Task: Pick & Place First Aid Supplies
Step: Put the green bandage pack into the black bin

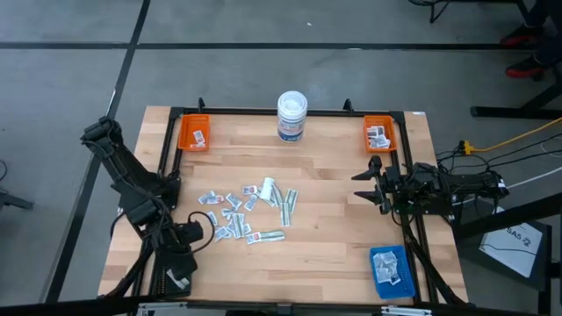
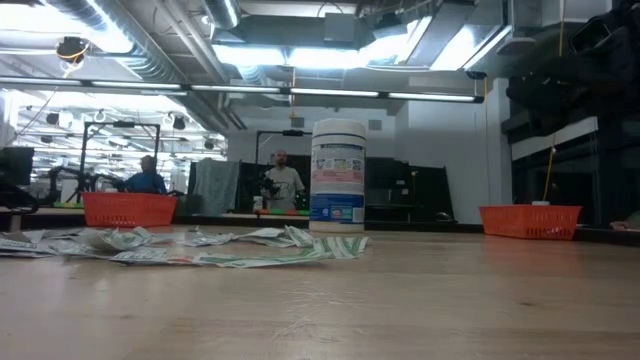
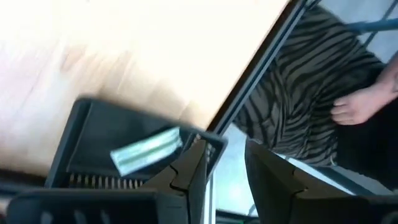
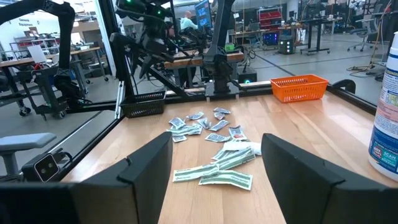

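Left wrist view: left gripper (image 3: 230, 165) over black tray (image 3: 87, 124), jaws apart.
Greenish strip (image 3: 146, 151) in tray, part-hidden by finger; right gripper (image 4: 214, 165) partly open.

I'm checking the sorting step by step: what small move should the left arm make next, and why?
Probably lift the left gripper clear and swing back toward the loose packets. Its fingers stand apart, a greenish strip appears to lie free in the black tray, and many packets wait unsorted.

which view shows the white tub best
The low view: the tub stands upright, mid-frame, with its label facing the camera. The high view shows mainly its lid; the right wrist view only an edge; the left wrist view nothing.
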Controlling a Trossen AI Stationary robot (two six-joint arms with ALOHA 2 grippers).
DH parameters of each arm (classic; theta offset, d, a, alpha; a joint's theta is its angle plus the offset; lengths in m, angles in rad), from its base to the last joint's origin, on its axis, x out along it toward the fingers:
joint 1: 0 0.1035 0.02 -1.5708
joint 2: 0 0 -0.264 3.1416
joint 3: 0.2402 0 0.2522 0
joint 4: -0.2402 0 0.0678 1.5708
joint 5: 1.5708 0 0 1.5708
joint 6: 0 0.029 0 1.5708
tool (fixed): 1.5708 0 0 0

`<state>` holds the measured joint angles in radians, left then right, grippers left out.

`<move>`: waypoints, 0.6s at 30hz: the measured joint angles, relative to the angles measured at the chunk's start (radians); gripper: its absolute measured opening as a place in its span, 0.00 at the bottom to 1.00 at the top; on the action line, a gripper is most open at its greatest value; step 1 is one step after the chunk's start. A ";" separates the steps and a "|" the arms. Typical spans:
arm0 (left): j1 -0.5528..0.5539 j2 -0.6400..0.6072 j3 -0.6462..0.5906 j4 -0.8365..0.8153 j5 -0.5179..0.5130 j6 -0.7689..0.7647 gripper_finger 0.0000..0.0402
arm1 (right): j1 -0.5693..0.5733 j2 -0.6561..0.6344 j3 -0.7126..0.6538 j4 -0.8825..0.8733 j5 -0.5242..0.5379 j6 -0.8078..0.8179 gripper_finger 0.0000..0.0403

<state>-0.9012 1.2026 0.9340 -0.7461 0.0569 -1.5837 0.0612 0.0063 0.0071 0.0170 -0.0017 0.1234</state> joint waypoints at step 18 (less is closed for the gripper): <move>0.157 0.000 0.000 0.123 -0.355 0.415 0.26 | 0.000 0.000 0.000 0.000 0.000 0.000 0.61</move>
<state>-0.7438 1.2026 0.9340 -0.6232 -0.2978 -1.1690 0.0612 0.0059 0.0071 0.0170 -0.0019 0.1233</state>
